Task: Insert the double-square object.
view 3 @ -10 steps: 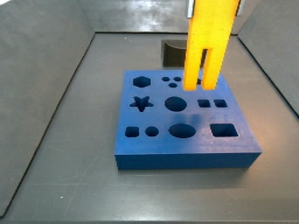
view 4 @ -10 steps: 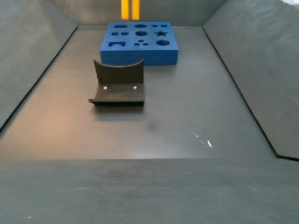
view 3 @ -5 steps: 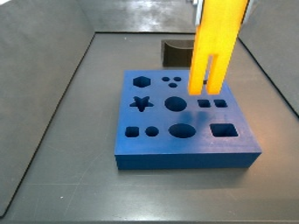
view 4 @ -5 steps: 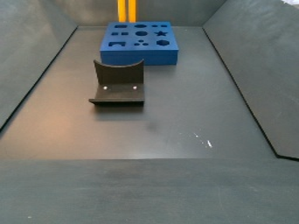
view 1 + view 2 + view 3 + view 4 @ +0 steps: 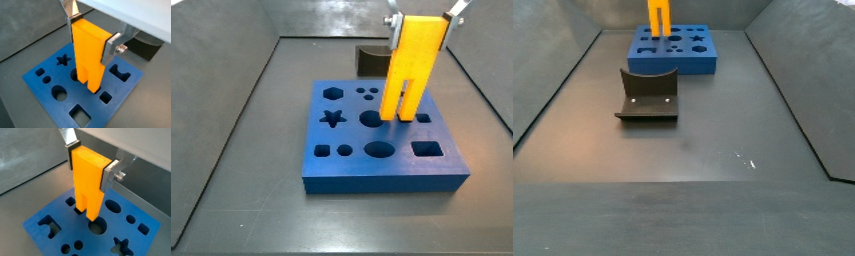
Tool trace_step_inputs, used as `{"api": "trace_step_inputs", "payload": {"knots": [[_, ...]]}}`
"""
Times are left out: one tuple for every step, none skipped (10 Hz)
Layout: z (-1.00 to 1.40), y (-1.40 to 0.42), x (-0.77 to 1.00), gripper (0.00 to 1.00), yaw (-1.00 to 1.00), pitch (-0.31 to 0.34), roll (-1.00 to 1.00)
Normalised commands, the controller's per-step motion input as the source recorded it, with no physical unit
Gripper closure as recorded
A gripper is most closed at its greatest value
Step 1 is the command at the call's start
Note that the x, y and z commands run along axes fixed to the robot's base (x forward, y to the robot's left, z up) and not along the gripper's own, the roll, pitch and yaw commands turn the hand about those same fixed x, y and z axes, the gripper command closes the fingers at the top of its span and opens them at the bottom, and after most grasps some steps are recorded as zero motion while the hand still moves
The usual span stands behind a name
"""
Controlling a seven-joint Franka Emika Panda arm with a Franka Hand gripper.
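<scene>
The double-square object (image 5: 413,70) is a tall bright yellow piece with two prongs pointing down. My gripper (image 5: 421,18) is shut on its upper block and holds it upright over the blue board (image 5: 358,165). The prong tips hang just over the board, a little too far left for the pair of small square holes (image 5: 413,118) at the board's right side; I cannot tell if they touch. In both wrist views the silver fingers (image 5: 112,46) (image 5: 110,172) clamp the yellow piece (image 5: 90,55) (image 5: 89,185) from two sides above the board (image 5: 123,87) (image 5: 63,213). The far side view shows the piece (image 5: 657,18) over the board (image 5: 673,62).
The board has several cutouts: star (image 5: 333,118), hexagon, circles, a large square (image 5: 426,149). The dark fixture (image 5: 648,95) stands on the floor beside the board, and shows behind it (image 5: 372,58). Grey walls enclose the dark floor.
The gripper has lowered the yellow piece towards the board and shifted it slightly; the fingers now show at the top of the side view.
</scene>
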Motion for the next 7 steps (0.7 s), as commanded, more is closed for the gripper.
{"api": "trace_step_inputs", "payload": {"knots": [[-0.07, 0.0, 1.0, 1.0, 0.0, 0.066, 0.07], [-0.07, 0.01, 1.0, 1.0, 0.0, 0.039, 0.09], [-0.16, 0.05, 1.0, 1.0, 0.0, 0.004, 0.08], [-0.17, 0.05, 1.0, 1.0, 0.0, 0.0, 0.07], [-0.14, 0.04, 1.0, 1.0, 0.0, 0.0, 0.08], [-0.09, 0.0, 1.0, 1.0, 0.0, 0.0, 0.1], [-0.07, 0.0, 1.0, 1.0, 0.0, 0.0, 0.12]]}}
